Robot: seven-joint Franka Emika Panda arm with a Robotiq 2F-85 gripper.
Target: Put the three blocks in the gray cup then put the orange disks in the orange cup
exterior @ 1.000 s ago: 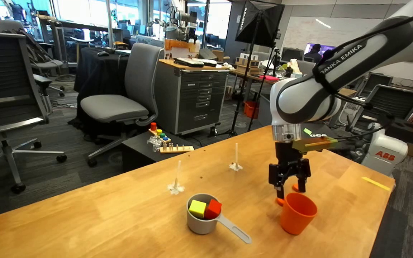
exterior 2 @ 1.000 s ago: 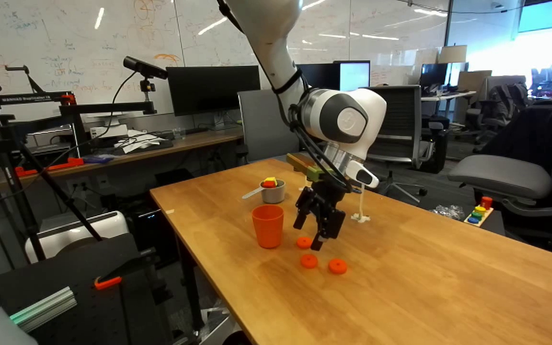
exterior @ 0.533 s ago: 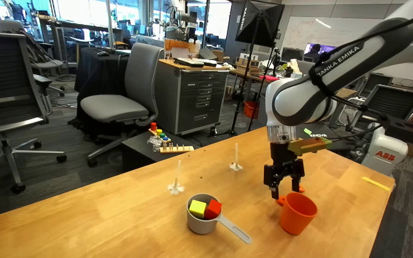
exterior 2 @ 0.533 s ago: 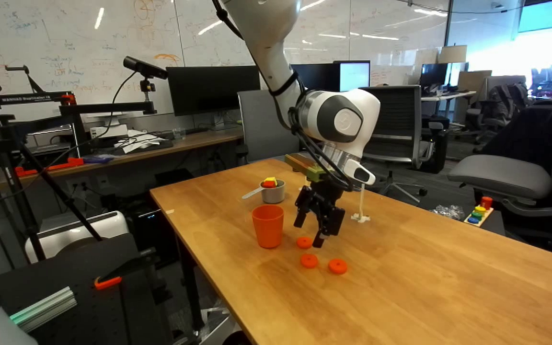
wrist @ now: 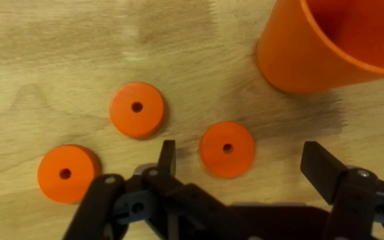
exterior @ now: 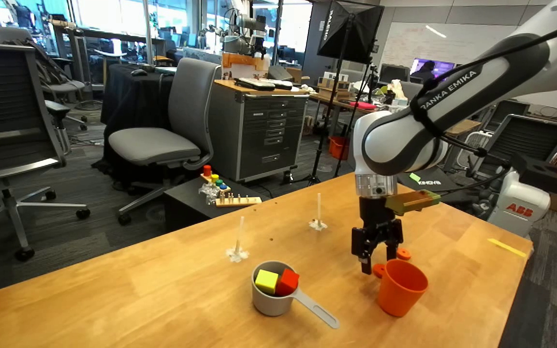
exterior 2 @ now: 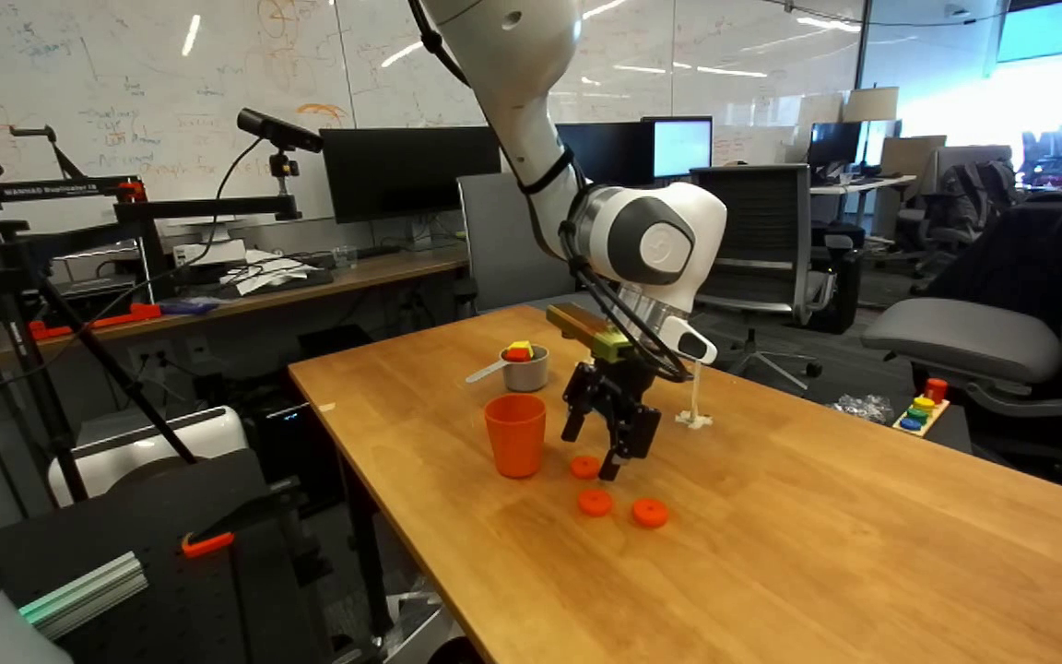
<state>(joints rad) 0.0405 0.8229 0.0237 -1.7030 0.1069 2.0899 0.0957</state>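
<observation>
Wrist view: a gaping, empty claw (wrist: 242, 153) is framing one orange disk (wrist: 227, 149), probably light, stiff, best pinched across its rim.

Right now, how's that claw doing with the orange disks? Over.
Gripper open, nothing held. One orange disk framed between its jaws in wrist view; second disk, third disk nearby. Orange cup close, may crowd one side.

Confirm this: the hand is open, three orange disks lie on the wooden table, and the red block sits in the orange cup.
No: the red block sits in the gray measuring cup, not the orange cup, as both exterior views show. The rest stands: the hand is open and three orange disks lie on the wooden table.
</observation>
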